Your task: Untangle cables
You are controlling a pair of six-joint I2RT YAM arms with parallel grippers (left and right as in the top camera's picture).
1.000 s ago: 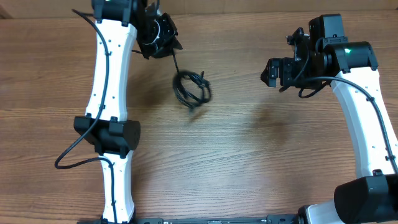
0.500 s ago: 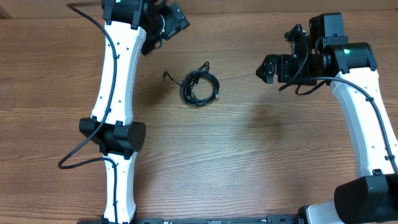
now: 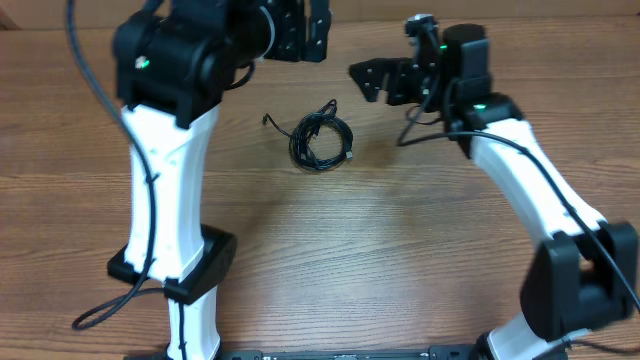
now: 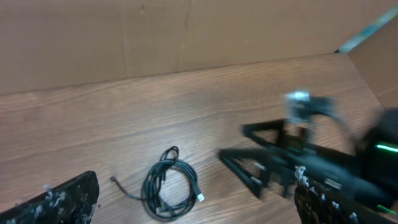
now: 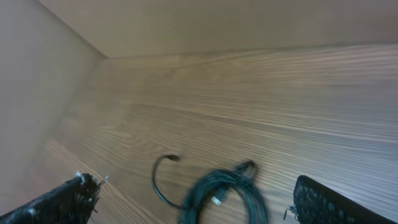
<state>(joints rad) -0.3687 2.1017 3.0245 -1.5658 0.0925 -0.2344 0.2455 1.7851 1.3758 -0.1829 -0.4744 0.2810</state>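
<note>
The cables (image 3: 321, 141) lie as one small black coil on the wooden table, with one plug end sticking out to the left and a silvery tip on the right side. Neither gripper touches the coil. My left gripper (image 3: 316, 30) is open, high behind the coil. In the left wrist view the cables (image 4: 171, 190) lie below and between the wide jaws of the left gripper (image 4: 193, 208). My right gripper (image 3: 362, 82) is open, just right of and behind the coil. The right wrist view shows the cables (image 5: 227, 193), blurred, between the spread jaws of the right gripper (image 5: 196, 208).
A brown wall (image 4: 186, 31) borders the table's far edge, close behind both grippers. The left arm's white links and black elbow (image 3: 170, 265) stand over the table's left side. Its thick black cable (image 3: 105, 305) loops at the front left. The right arm (image 3: 540, 190) spans the right side.
My left gripper opened and let go of the cables, which dropped flat onto the table. The left arm lifted and swung. The right arm moved left toward the coil.
</note>
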